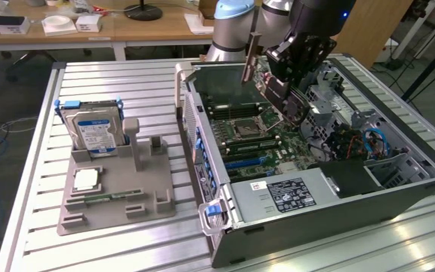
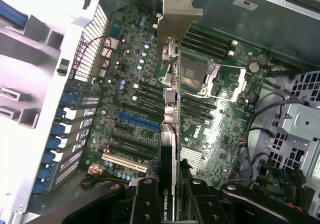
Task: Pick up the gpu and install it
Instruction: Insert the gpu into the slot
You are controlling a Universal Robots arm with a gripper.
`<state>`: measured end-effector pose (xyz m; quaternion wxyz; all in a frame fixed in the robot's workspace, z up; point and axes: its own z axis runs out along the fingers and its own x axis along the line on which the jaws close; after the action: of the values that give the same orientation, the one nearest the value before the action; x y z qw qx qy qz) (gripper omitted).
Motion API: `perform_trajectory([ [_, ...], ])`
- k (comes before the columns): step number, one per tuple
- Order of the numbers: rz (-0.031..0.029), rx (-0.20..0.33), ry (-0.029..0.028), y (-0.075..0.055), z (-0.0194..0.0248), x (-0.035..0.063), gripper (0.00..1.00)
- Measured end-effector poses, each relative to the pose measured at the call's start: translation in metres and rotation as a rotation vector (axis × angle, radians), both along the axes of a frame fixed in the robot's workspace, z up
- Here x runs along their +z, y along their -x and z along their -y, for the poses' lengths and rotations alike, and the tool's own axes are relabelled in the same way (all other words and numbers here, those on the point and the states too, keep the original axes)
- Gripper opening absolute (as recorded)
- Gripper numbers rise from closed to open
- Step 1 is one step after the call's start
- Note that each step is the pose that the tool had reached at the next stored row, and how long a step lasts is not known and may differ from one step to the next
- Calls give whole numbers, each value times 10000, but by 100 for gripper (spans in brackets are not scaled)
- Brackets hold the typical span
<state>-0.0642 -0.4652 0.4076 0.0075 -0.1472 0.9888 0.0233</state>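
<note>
My gripper (image 1: pixel 282 85) hangs over the open computer case (image 1: pixel 202 133), shut on the gpu (image 1: pixel 253 56). The card is held on edge and tilted, its silver bracket at the end farthest from the gripper. In the wrist view the gpu (image 2: pixel 170 109) appears edge-on between the two black fingers (image 2: pixel 145 201), with the bracket (image 2: pixel 180 14) at its far end. It is above the motherboard (image 2: pixel 225 134) and clear of it. The blue expansion slot (image 2: pixel 139 120) lies beside the card's line, with nothing in it.
A grey fixture (image 1: pixel 115 192) on the slatted metal table (image 1: pixel 127 85) holds an upright blue-labelled hard drive (image 1: pixel 95 130) and a green memory stick (image 1: pixel 111 196). The case's drive cage and cables (image 1: pixel 361 141) crowd the exterior view's right. A power supply (image 1: pixel 285 195) fills the near end.
</note>
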Motion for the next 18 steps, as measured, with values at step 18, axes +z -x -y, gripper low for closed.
perform_trajectory([
  [18, 0, 605, 0, 0, 0, 0, 26],
])
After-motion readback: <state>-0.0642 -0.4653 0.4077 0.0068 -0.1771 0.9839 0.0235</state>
